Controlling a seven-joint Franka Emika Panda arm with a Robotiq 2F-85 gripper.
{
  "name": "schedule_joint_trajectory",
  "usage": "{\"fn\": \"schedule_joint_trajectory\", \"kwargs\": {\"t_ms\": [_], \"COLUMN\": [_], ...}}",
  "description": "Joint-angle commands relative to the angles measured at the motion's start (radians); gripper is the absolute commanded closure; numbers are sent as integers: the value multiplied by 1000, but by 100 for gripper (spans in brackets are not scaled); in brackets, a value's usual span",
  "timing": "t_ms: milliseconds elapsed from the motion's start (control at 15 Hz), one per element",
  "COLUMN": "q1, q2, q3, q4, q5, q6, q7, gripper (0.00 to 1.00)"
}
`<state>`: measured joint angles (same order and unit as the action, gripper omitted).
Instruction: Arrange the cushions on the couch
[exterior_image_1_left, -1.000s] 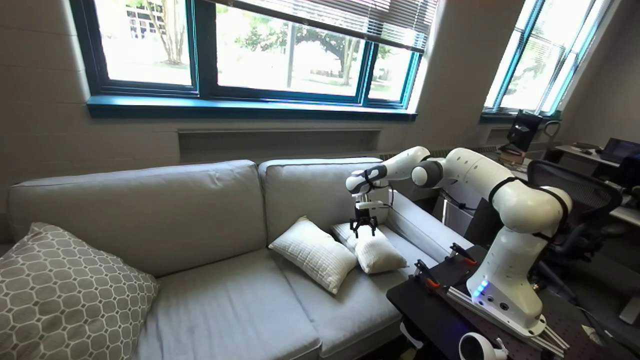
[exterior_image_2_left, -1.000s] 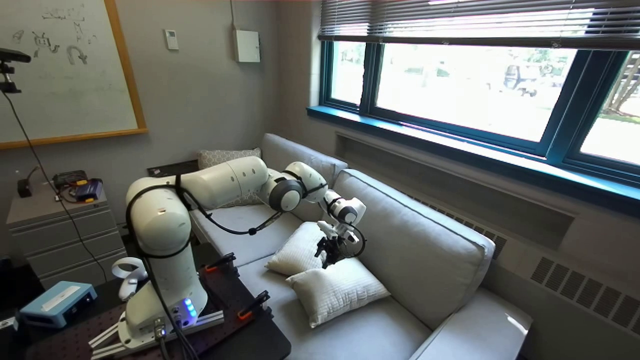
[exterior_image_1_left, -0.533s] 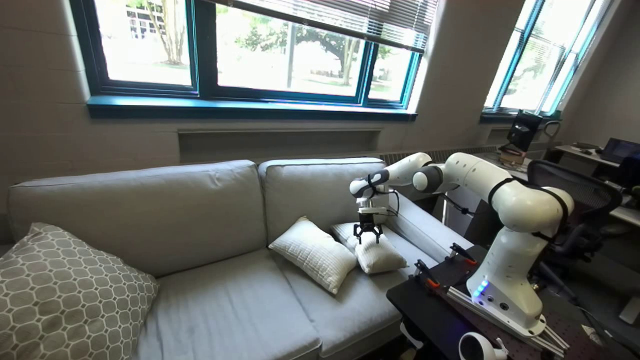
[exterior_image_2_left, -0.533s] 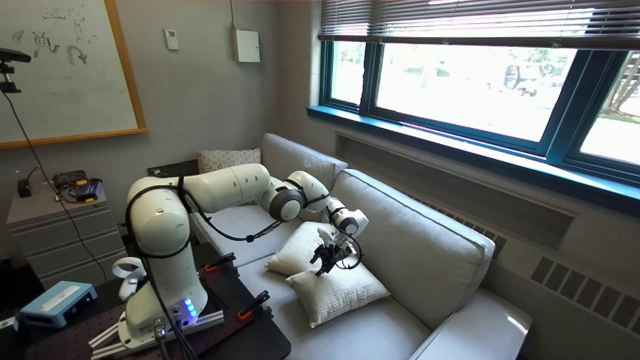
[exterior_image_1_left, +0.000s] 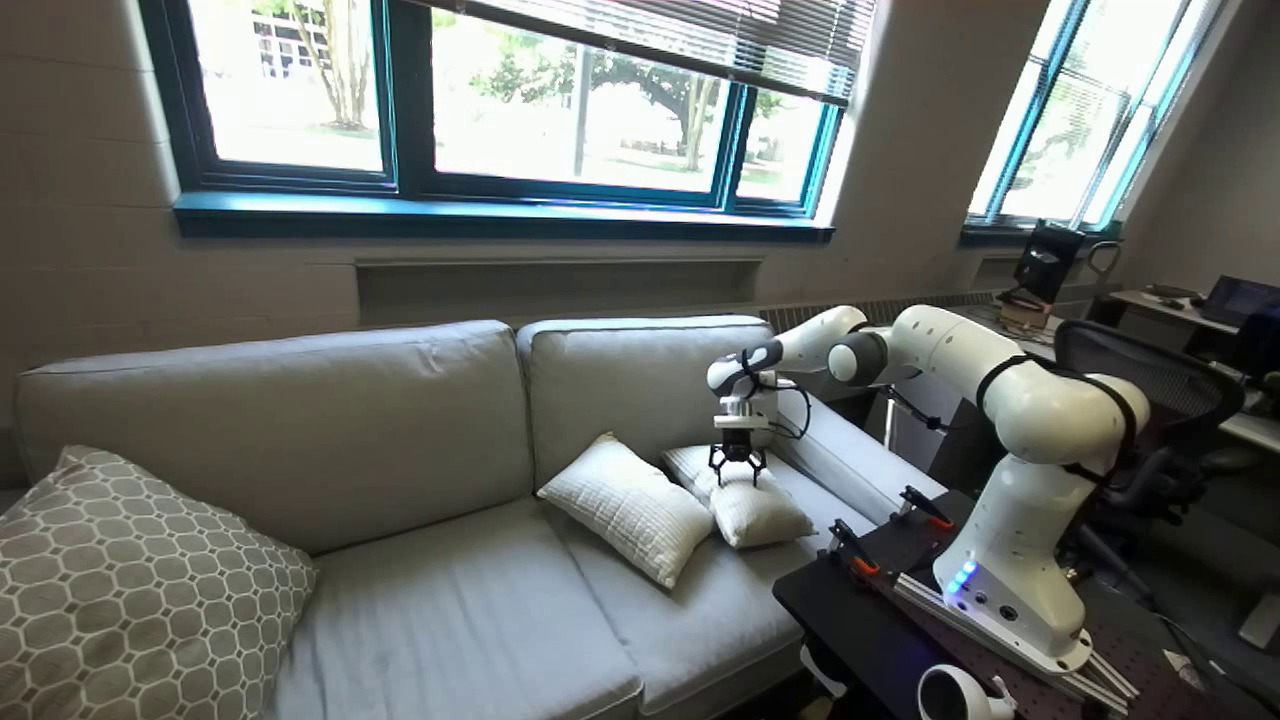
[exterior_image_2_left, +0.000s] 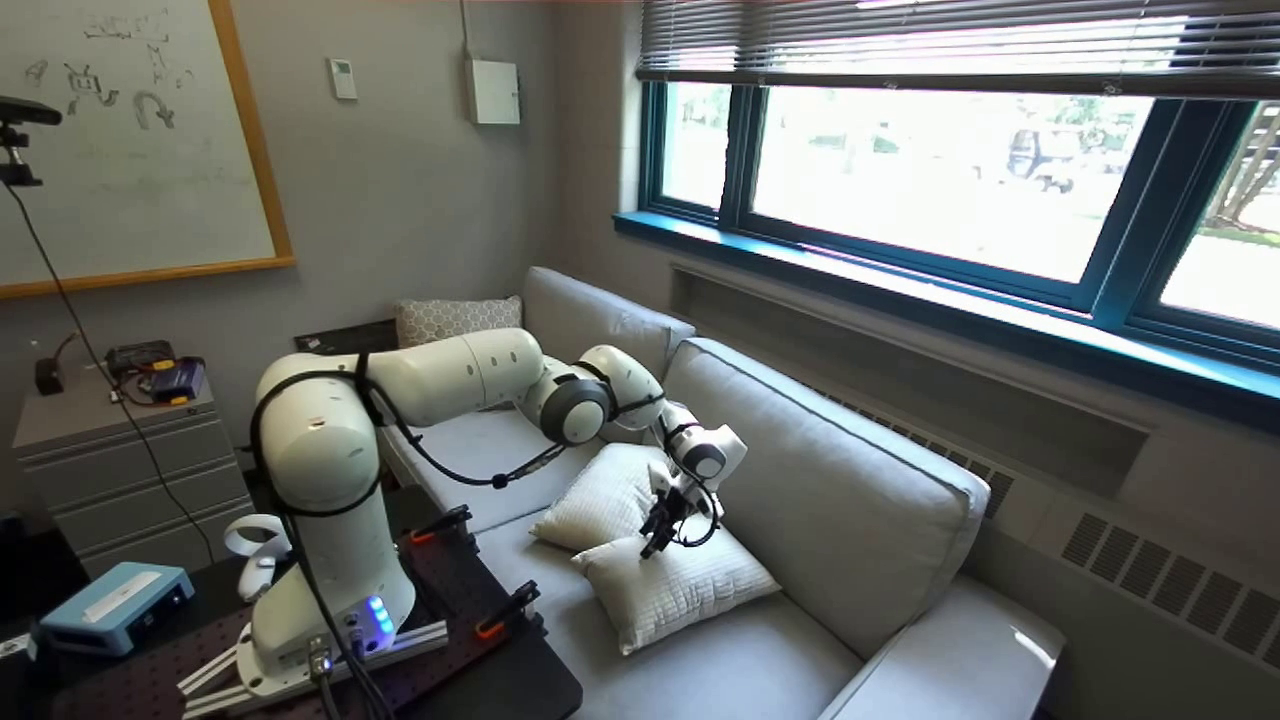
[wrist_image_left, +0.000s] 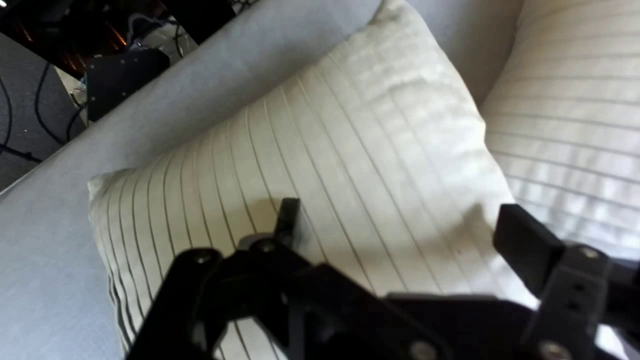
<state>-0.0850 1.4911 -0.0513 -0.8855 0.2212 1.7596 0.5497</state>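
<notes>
At wrist-view centre, one white, square fabric cushion (wrist_image_left: 350, 185) lies on the light grey fabric couch (wrist_image_left: 50, 260) beneath parted black fingers (wrist_image_left: 525, 245), apparently pre-grasp, with lowering and closing likely needed next.

Ribbed cloth cushions (wrist_image_left: 345, 175), matt fabric couch (exterior_image_1_left: 440, 590), smooth faintly glossy robot arm (exterior_image_1_left: 960, 342), matt pincer (wrist_image_left: 400, 220), wooden whiteboard frame (exterior_image_2_left: 251, 120)

In an exterior view, a white ribbed throw pillow (exterior_image_1_left: 630, 512) lies askew on the grey two-seat sofa (exterior_image_1_left: 440, 600), its twin pillow (exterior_image_1_left: 768, 518) just beside it at three o'clock.
</notes>
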Motion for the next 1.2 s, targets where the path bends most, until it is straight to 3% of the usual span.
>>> {"fn": "schedule_joint_trajectory", "kwargs": {"t_ms": [0,200,333,400,467,733,1133], "q1": [63,124,157,170,183,199,184], "q2": [0,0,0,0,0,-1,-13], "q3": [-40,-88,-119,-131,-148,-167,-165], "q4": [-11,-38,-55,-62,-68,-67,-49], "q5": [-17,-70,-116,-139,-165,-233,-275], "q6": [155,248,245,234,218,183,191], "q7": [152,290,378,414,452,545,598], "gripper": [0,0,0,22,25,56,98]}}
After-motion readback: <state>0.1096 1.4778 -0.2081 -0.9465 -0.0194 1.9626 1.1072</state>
